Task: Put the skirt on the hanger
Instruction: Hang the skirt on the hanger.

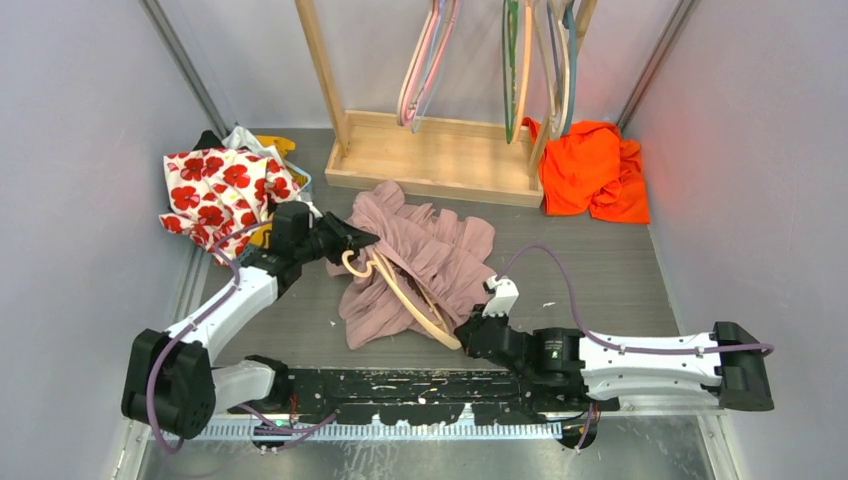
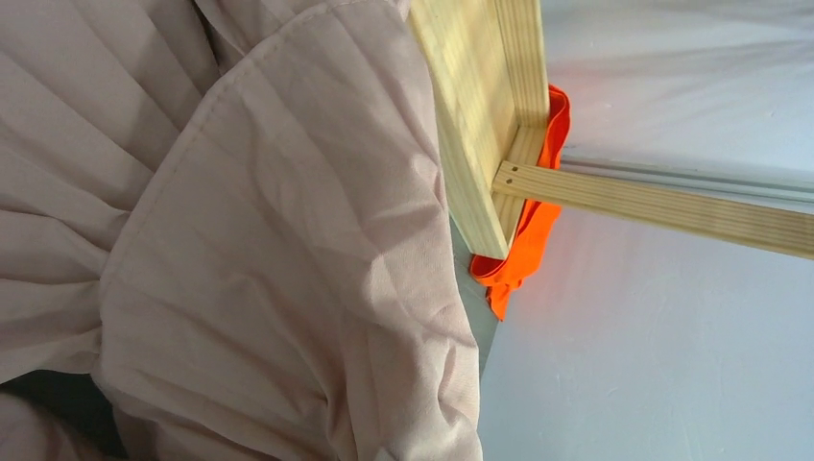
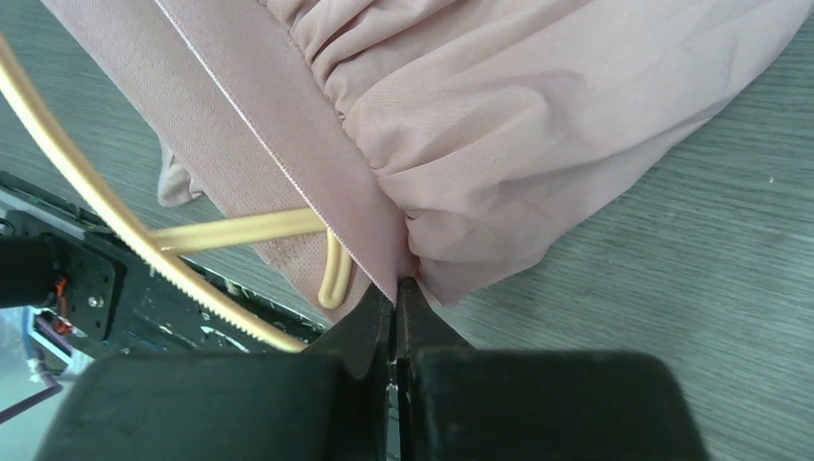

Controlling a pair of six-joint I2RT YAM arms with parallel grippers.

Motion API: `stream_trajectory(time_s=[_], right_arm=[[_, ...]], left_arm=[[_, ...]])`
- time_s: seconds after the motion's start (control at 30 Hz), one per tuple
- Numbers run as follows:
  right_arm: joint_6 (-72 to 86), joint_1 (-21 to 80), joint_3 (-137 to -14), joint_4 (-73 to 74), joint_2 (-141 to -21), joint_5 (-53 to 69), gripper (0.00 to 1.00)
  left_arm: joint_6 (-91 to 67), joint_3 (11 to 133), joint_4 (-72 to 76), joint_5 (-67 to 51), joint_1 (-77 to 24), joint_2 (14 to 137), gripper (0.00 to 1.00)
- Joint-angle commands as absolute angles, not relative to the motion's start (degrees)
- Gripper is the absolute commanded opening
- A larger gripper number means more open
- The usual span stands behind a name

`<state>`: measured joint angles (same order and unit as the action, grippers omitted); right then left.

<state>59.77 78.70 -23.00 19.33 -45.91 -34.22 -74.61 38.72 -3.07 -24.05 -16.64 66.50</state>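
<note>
Grey wood-grain table (image 1: 600,270) from above: pleated dusty-pink skirt (image 1: 440,250) lies crumpled mid-table, cream plastic hanger (image 1: 410,300) partly inside; left gripper (image 1: 352,243) at its hook (image 1: 352,266), grip untellable; left wrist: fabric, wooden rack, orange cloth, wall; right wrist: right gripper (image 3: 395,293) clamped on waistband edge (image 3: 288,163); that thin bite could slip under tension.

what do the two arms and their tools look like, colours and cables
Both arms pair white shell links with black joint housings: left arm, right arm. A thin purple cable runs along each. The right tool is matte black with tapered fingers, and a small white block sits behind it.
</note>
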Motion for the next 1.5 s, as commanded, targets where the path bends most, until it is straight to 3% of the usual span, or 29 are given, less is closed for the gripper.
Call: stream_trajectory(time_s=[0.0, 0.67, 0.93, 1.27, 1.47], right_arm=[[62.02, 82.77, -24.11, 25.99, -50.10, -34.77, 0.01], [64.71, 88.35, -27.11, 24.34, -62.10, -36.17, 0.01], [66.11, 90.21, -27.70, 28.46, -56.64, -38.56, 0.01], [62.75, 90.48, -32.47, 28.52, -58.82, -30.54, 0.01], [67.43, 90.48, -28.48, 30.30, -55.98, -29.27, 0.01]], left_arm=[[-80.99, 39.99, 14.93, -15.43, -13.43, 68.11, 0.00], [-94.79, 38.08, 31.46, -19.44, -10.73, 71.16, 0.00], [-84.23, 38.99, 21.70, -15.02, -10.72, 68.38, 0.00], [-75.41, 40.29, 17.53, -7.30, -11.08, 63.27, 0.00], [-74.95, 41.17, 18.37, -7.04, -11.05, 64.54, 0.00]])
